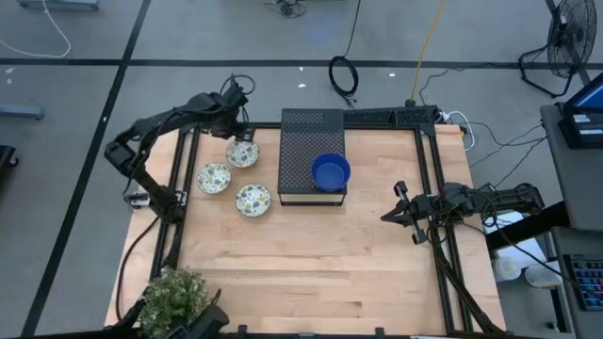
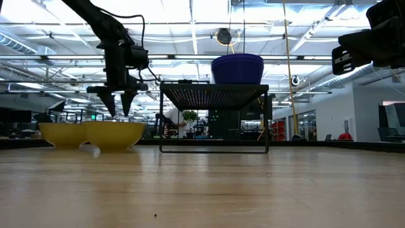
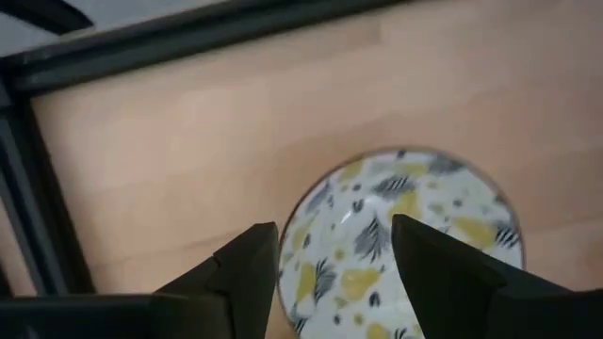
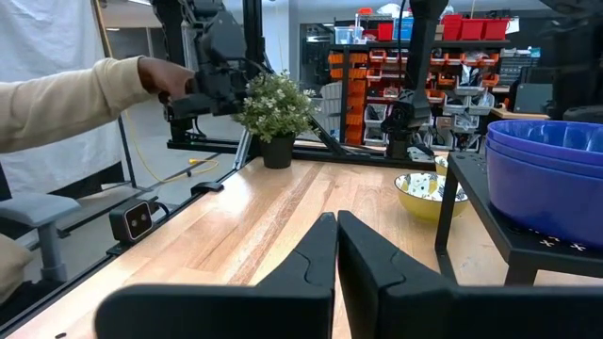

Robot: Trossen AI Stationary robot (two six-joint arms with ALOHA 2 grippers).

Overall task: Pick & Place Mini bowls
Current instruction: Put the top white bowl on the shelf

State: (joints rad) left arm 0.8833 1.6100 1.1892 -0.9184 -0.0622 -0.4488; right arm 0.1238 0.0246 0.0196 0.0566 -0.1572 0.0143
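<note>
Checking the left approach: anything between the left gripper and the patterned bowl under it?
Nothing visible. The left gripper hangs open directly above the patterned bowl, with its rim between the fingers and two other patterned bowls close by.

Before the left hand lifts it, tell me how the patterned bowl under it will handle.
The patterned bowl looks rigid and glazed, so probably slippery at its thin rim. Shallow and wide, it seems unlikely to tip, but may slide on the smooth table.

Light wooden tabletop (image 1: 311, 254) bordered by a black metal frame (image 1: 429, 169), set on a grey floor (image 1: 188, 38) marked with dark tape lines. A potted plant (image 1: 174, 294) stands at one corner. Cables (image 1: 344, 75) lie on the floor; a fan (image 1: 570, 38) stands nearby. Ceiling strip lights (image 2: 190, 25) run overhead; red storage bins (image 4: 471, 28) line distant shelving.
</note>
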